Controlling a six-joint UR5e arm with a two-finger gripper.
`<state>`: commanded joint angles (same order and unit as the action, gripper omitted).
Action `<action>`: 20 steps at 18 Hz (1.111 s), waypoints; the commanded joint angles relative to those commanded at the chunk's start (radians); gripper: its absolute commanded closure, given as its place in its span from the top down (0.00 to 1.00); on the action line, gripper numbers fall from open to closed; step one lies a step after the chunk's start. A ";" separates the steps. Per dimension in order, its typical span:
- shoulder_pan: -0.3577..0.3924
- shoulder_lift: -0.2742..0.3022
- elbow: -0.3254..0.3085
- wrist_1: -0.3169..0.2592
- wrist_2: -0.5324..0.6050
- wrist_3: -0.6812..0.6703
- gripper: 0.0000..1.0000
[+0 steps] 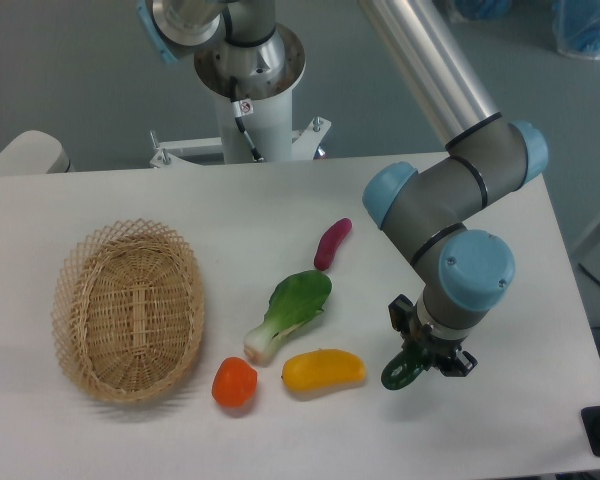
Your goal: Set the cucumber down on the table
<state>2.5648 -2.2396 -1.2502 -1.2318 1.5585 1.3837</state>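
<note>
The dark green glossy cucumber (399, 371) shows only as a short end sticking out below my wrist, at the right front of the white table (130, 190). Most of it is hidden by the arm. My gripper (420, 357) points down over it, and its black fingers (404, 322) are closed around the cucumber. I cannot tell whether the cucumber touches the tabletop.
A woven wicker basket (128, 308) stands at the left. A bok choy (290, 311), a purple-red sweet potato (332, 243), a yellow pepper (323, 370) and an orange-red tomato (234, 382) lie mid-table, left of my gripper. The robot base (250, 90) is at the back.
</note>
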 joint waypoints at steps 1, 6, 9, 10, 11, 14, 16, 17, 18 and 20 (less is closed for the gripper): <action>0.000 0.000 0.000 0.002 0.000 0.000 0.18; 0.000 0.000 -0.002 0.002 0.000 0.000 0.19; -0.014 0.002 -0.003 -0.002 0.002 -0.002 0.19; -0.017 0.003 -0.006 -0.002 0.002 -0.005 0.18; -0.017 0.006 -0.011 -0.002 -0.002 -0.006 0.18; -0.018 0.015 -0.026 -0.005 -0.005 -0.011 0.18; -0.020 0.037 -0.057 -0.005 -0.009 -0.011 0.18; -0.024 0.050 -0.078 -0.003 -0.009 -0.011 0.17; -0.028 0.067 -0.101 -0.003 -0.011 -0.006 0.17; -0.031 0.104 -0.150 -0.003 -0.012 -0.003 0.17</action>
<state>2.5342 -2.1355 -1.4003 -1.2349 1.5463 1.3806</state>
